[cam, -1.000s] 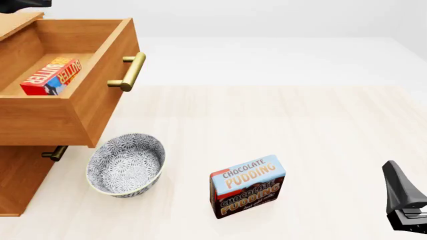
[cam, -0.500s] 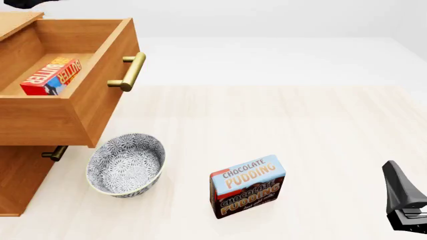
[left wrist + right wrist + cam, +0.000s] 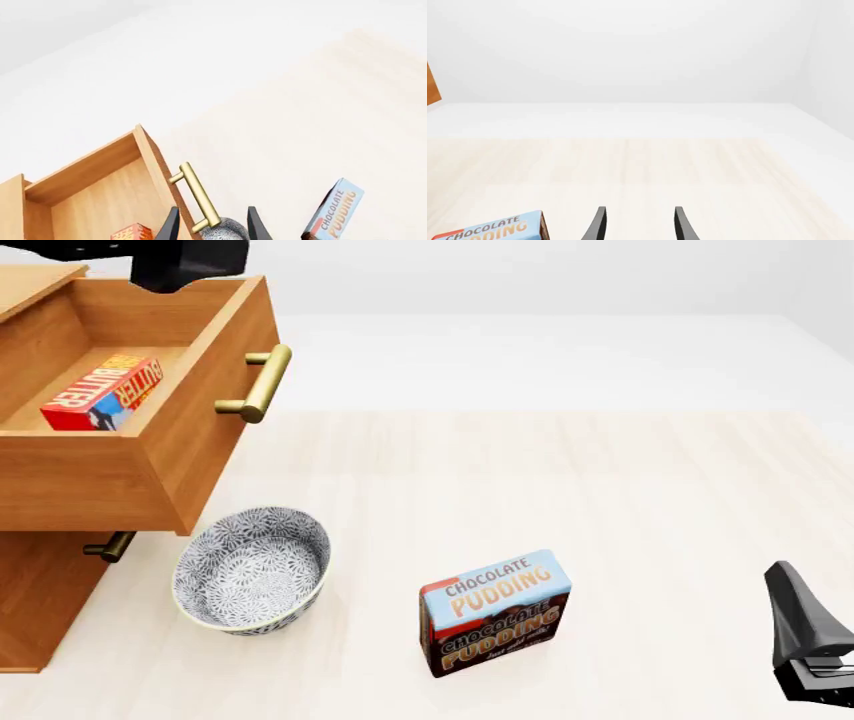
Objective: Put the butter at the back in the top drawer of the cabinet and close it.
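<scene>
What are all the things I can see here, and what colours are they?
Light-brown wooden three-drawer cabinet: one, at the table's left edge.
Top drawer with brass-gold bar handle: one, light brown, pulled open.
Small red-and-orange butter box: one, lying inside the open top drawer.
Grey-and-white patterned bowl: one, on the table in front of the cabinet.
Blue-and-brown chocolate pudding box: one, standing upright to the right of the bowl.
Pale wooden table: one, under everything.
Left gripper: black, fingers apart, above the drawer handle.
Right gripper: black, fingers apart, low at the table's right side, holding nothing.
</scene>
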Available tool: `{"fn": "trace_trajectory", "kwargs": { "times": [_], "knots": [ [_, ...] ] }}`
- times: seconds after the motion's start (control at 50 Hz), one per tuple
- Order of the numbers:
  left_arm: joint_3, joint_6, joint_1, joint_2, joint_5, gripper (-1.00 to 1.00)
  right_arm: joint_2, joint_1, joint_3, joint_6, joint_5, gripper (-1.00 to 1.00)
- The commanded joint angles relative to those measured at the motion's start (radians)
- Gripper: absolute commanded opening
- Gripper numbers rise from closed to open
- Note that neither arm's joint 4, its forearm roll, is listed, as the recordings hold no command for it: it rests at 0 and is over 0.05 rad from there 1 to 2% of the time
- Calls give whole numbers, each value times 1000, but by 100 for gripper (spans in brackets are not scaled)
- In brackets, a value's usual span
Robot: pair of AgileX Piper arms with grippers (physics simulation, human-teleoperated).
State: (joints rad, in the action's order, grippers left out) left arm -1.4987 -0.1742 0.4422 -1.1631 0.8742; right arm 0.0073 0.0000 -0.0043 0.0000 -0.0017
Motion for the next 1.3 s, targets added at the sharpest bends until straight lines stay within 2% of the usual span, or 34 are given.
{"fn": "trace_trajectory", "kwargs": {
  "times": [0.02,0.6,1.3],
  "knots": [
    [25,8,58,-46,-48,100,0,0,0,0,0,100],
    [50,51,171,-191,-164,100,0,0,0,0,0,100],
    [87,98,212,-301,-252,100,0,0,0,0,0,100]
  ]
}}
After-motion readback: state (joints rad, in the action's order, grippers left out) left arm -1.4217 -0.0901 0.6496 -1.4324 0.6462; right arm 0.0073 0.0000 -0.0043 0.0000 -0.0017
